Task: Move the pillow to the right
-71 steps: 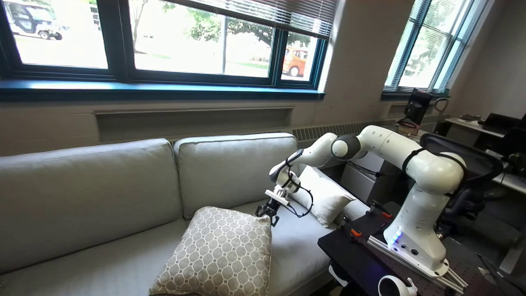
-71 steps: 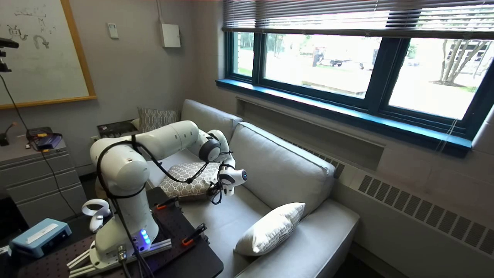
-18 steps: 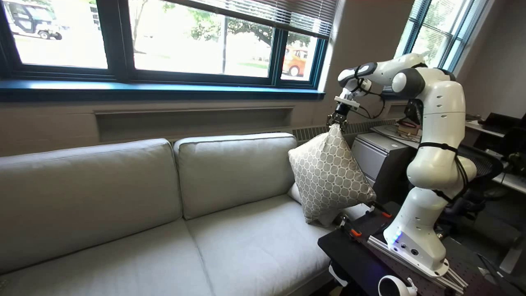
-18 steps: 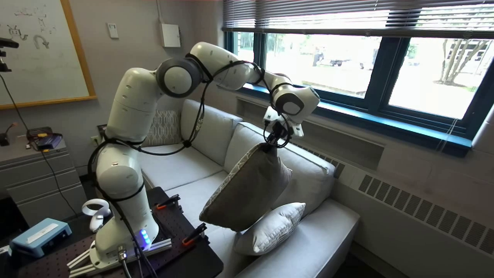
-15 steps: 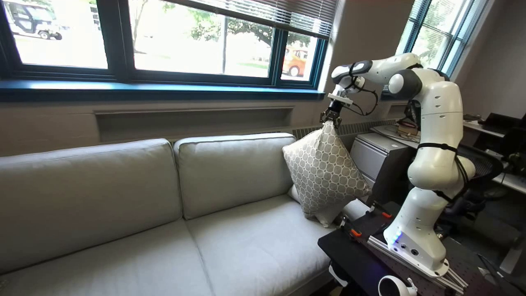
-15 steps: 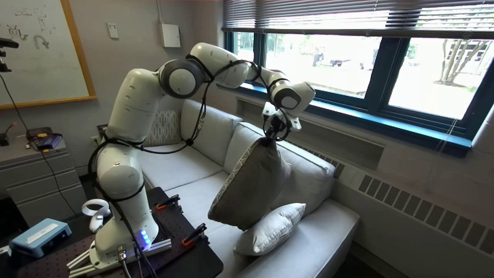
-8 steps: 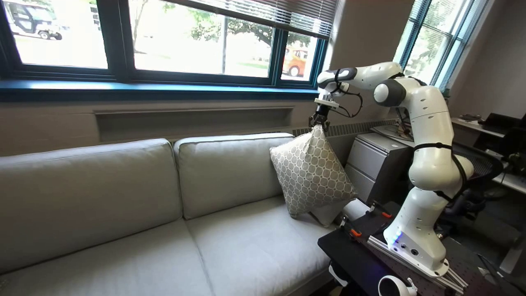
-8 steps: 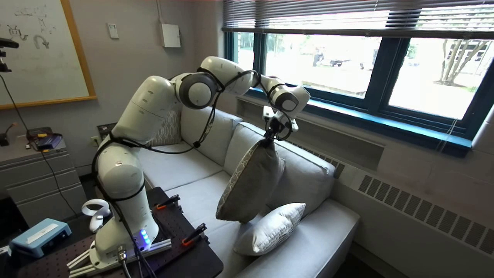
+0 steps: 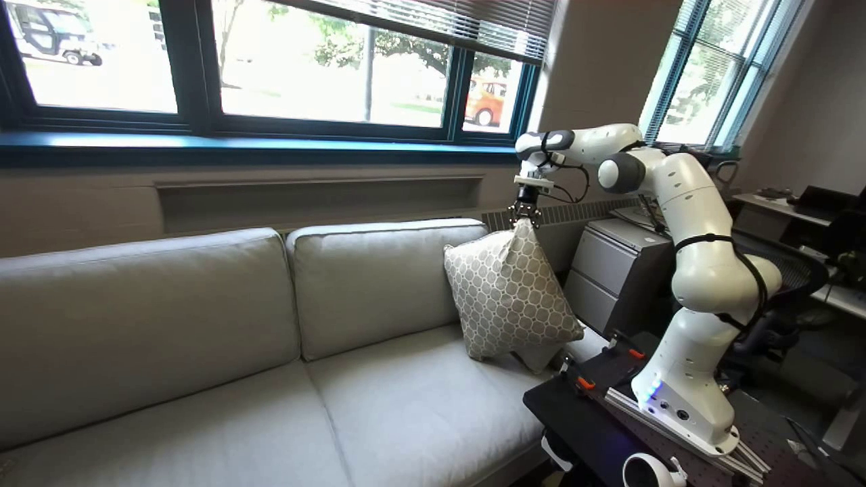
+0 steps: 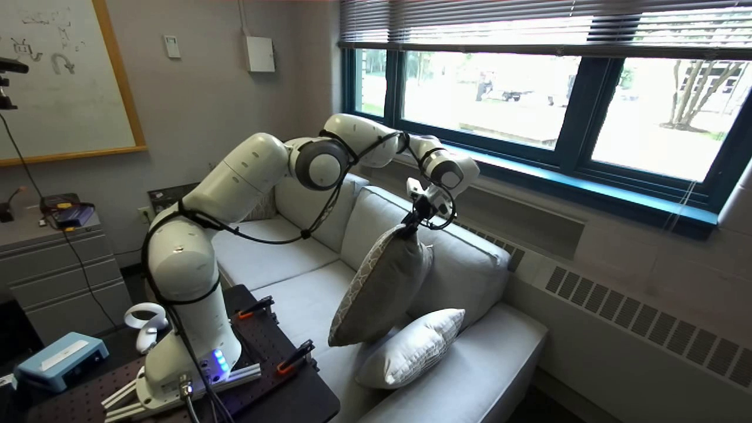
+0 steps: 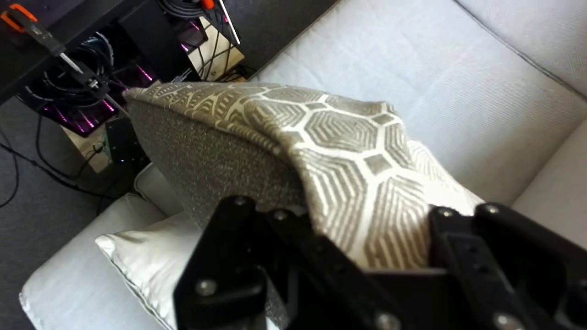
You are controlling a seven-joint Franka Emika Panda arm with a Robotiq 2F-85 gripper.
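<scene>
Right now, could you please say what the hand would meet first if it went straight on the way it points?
First the patterned pillow gripped in the hand; below that, probably the white pillow or the sofa seat, though depth is unclear.

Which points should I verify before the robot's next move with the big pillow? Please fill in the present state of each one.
1. Gripper holds the big pillow: ok, pinched at a corner.
2. The big pillow is near the right end of the sofa: ok, in both exterior views.
3. Space beside it is free: not ok, the white pillow lies by the armrest.
4. The big pillow is apart from the clamps: ok, a gap shows in an exterior view.
5. Its lower edge rests on the seat: cannot tell.
</scene>
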